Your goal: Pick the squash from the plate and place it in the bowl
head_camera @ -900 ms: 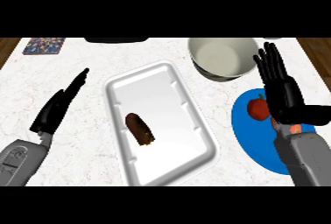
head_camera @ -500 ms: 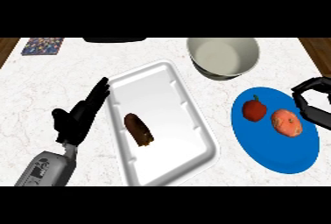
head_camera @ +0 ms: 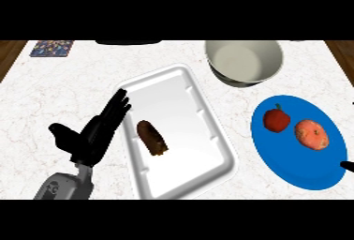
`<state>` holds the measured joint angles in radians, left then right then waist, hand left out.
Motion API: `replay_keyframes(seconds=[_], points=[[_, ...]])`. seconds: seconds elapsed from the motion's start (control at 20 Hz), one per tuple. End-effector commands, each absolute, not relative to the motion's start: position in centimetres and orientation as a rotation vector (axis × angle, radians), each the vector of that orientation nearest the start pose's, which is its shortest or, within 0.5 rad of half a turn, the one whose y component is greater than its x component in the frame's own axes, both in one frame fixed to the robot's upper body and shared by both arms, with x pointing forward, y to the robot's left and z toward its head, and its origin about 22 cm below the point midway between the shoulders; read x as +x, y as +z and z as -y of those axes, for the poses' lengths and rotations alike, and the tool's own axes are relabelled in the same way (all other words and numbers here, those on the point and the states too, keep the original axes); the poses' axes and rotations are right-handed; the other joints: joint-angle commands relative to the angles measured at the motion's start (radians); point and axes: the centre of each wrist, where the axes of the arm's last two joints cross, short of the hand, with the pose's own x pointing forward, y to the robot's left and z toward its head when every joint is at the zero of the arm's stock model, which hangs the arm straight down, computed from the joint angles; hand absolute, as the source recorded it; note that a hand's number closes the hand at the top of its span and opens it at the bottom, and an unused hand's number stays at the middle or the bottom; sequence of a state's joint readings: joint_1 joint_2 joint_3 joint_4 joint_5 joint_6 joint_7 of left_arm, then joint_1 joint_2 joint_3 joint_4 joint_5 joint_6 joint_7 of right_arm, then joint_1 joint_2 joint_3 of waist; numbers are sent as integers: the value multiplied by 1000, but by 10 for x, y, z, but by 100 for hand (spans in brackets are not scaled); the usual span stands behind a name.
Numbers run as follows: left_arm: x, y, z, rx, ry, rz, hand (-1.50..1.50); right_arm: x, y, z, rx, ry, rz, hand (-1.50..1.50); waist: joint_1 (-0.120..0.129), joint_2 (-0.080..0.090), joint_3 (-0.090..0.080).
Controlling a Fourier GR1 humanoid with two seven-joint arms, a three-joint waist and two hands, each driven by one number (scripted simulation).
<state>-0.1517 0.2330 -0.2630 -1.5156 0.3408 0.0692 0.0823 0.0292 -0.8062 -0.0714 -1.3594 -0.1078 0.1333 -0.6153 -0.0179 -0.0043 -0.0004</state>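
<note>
I judged the pick not yet begun; next the right hand (head_camera: 346,164), a sliver at the blue plate (head_camera: 298,169)'s lower right rim, its grip impossible to tell, had to come over the squash (head_camera: 311,134); it lay on the plate, orange and rounded, beside a red fruit (head_camera: 276,120); the left hand (head_camera: 93,136) rested open, well left of the plate; the bowl (head_camera: 243,61) stood beyond the plate.

right hand (head_camera: 345,164): only a sliver at right edge | dark object (head_camera: 128,42): cut off at top
</note>
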Motion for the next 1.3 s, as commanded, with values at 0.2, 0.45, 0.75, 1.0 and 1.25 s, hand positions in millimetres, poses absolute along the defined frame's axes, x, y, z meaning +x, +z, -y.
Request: replay_keyframes(seconds=[0.2, 0.45, 0.75, 1.0, 1.25], points=[[269, 22, -206, -246, -102, 1474, 0, 221, 146, 437, -774, 1027, 1552, -150, -8, -3, -4], [265, 30, -208, -247, -129, 1486, 0, 220, 160, 398, -788, 1107, 1306, -150, 12, 0, -3], [269, 14, -205, -291, -138, 1469, 0, 238, 168, 374, -737, 1106, 1124, -150, 25, 7, -1], [258, 33, -187, -291, -144, 1492, 0, 243, 160, 359, -799, 1101, 971, -150, 27, 4, 0], [271, 34, -214, -269, -141, 1473, 0, 274, 153, 358, -773, 1121, 897, -150, 29, 6, 0]])
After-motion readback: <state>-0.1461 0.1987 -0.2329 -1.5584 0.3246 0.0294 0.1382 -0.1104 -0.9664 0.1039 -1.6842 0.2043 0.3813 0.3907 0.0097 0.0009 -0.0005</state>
